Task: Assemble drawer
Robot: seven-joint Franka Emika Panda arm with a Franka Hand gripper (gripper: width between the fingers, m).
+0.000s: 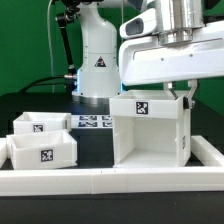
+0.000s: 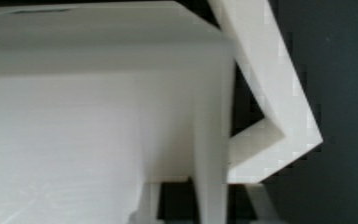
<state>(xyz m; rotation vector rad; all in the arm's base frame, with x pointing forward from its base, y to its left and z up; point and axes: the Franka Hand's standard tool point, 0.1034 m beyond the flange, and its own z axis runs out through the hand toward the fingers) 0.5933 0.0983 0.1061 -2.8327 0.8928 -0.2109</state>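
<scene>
Rail [image 1: 110, 182] is nearest, low and in front of the jaws. Near tray [image 1: 45, 152] and far tray [image 1: 38, 122] sit well apart from the jaws, toward the exterior view's left, both loose. Housing [image 1: 150, 135] stands right under the jaws; gripper [image 1: 186, 94] is at its top rim. Wrist view: a wall [image 2: 268, 85] runs between the jaws; we cannot tell if they pinch it. Our read: no tray inserted yet, so both remain.

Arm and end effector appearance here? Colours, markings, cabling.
Arm: glossy white rounded shells, dark joint seams, and a triangular sticker on its lower link. Black cables run beside it. End effector: boxy white body under a silver cylindrical flange.
</scene>
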